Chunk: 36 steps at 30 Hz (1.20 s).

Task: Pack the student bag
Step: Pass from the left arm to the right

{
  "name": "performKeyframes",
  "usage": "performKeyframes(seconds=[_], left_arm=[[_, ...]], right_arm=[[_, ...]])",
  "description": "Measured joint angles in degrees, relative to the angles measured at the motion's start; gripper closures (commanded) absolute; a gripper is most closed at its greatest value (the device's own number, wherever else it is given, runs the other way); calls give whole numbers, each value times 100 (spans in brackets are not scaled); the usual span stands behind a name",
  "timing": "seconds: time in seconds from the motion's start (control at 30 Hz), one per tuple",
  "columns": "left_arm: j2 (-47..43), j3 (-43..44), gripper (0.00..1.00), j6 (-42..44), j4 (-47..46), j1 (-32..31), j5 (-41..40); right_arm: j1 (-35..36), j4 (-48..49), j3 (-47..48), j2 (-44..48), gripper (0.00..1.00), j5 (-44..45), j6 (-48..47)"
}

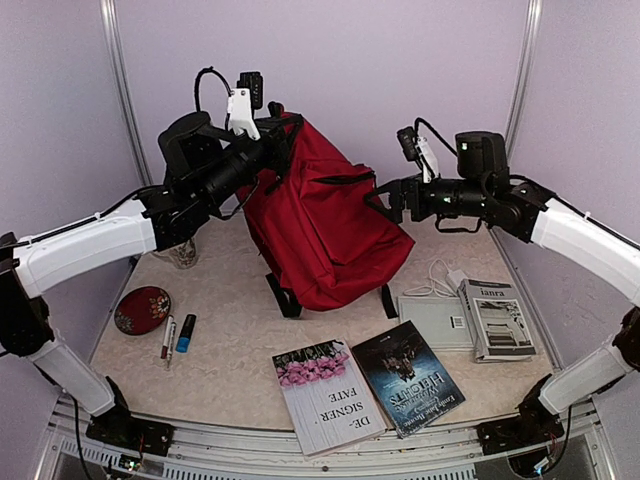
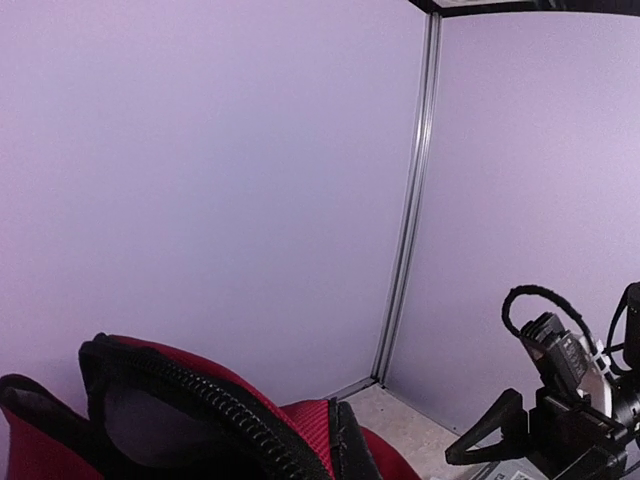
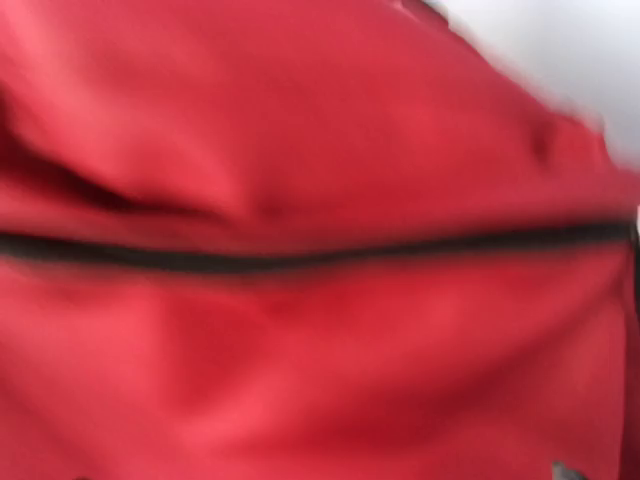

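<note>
At 6 o'clock on the surface lie 2 books: the white book reads "DE-SIGNER FATE", the dark book "HEIGHTS". A booklet at 4 o'clock seems headed "laura". Toward 12 o'clock the student bag stands upright, its top apparently pinched by the closed left hand. The right hand, fingers apart, hovers beside it. Should that pinch slip, the bag would likely slump shut.

The white paperback book with pink flowers carries "DE-SIGNER FATE" on its cover. The dark blue paperback book beside it shows "HEIGHTS" and "Emily". The heading on the grey-white printed booklet seems to read "laura".
</note>
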<state>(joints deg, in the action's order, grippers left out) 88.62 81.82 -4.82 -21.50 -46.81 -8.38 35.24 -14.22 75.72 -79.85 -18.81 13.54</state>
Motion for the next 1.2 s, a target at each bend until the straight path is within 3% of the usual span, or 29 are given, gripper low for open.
performKeyframes(seconds=[0.23, 0.43, 0.5, 0.63, 0.67, 0.83, 0.9, 0.97, 1.03, 1.1, 1.2], left_arm=[[44, -837, 100, -754, -302, -225, -531], [264, -1019, 100, -1067, -267, -431, -649], [251, -1047, 100, -1145, -297, -476, -664], [59, -1357, 100, -1259, -321, -494, -699], [0, -1453, 100, -1292, -315, -494, -699], [-240, -1930, 100, -1414, -280, -531, -415], [-321, -2087, 85, -1425, -280, -566, -90], [-417, -2203, 50, -1325, -249, -588, 319], [-643, -2229, 22, -1104, -149, -562, 726], [-1008, -2223, 11, -713, 48, -529, 1123], [-1628, -2129, 8, 28, 608, -529, 1453]], right_arm=[[1134, 350, -297, 282, 2, 809, 302], [1934, 632, -442, -739, 1, 1388, 501], [1945, 629, -463, -1051, 13, 1709, 525], [1816, 647, -680, -1241, 86, 2157, 555], [1766, 686, -754, -1226, 99, 2208, 577], [1349, 1073, -1228, -896, 100, 1993, 466], [1126, 1145, -1360, -708, 100, 1687, 223], [855, 1128, -1408, -546, 100, 1331, -151], [420, 1012, -1412, -385, 100, 1075, -658], [44, 868, -1394, -247, 100, 789, -1196], [-315, 444, -1309, 52, 100, 264, -2184]])
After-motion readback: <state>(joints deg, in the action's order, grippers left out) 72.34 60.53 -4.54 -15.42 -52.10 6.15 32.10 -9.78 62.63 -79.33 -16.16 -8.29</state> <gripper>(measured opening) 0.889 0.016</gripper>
